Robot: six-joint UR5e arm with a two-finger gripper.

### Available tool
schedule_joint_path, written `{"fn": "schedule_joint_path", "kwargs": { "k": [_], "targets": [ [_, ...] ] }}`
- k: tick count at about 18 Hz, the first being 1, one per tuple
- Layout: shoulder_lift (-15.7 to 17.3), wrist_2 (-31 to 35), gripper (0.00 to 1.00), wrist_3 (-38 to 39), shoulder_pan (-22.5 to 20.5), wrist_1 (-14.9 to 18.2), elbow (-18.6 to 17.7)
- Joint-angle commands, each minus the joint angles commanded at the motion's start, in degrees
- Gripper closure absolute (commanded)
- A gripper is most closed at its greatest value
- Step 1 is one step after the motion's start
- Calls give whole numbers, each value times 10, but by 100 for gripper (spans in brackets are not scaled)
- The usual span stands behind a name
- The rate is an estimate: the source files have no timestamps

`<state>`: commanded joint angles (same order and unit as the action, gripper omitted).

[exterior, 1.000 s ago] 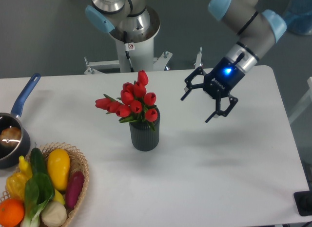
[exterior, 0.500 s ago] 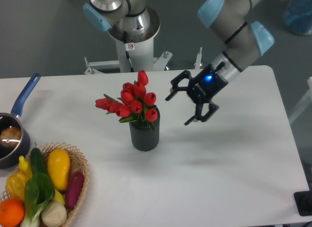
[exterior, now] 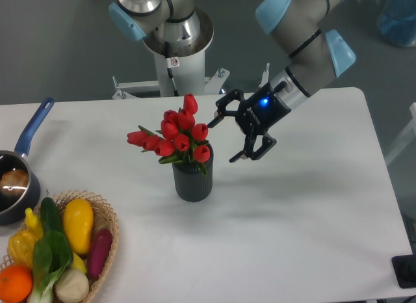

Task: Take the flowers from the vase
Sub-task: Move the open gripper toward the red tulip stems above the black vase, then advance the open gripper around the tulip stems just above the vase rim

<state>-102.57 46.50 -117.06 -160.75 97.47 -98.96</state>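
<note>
Flowers (exterior: 175, 137) upright in vase (exterior: 192, 179), hand (exterior: 224, 134) spread wide just beside the buds

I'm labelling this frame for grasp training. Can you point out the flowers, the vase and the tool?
flowers (exterior: 177, 135): fixed camera, on the red buds.
vase (exterior: 192, 184): fixed camera, on its ribbed front wall.
tool (exterior: 225, 134): fixed camera, midway between the open fingertips.

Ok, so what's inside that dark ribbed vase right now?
The vase holds the flowers, a bunch of red tulip buds with green leaves spilling over its mouth. Their stems and the vase's interior are hidden by its wall. The open hand is beside the buds, not gripping them.
</note>
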Motion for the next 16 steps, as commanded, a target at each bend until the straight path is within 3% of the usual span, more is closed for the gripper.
{"fn": "schedule_joint_path", "kwargs": {
  "k": [16],
  "targets": [
    [10,-60,0,-4,18,0,-31]
  ]
}}
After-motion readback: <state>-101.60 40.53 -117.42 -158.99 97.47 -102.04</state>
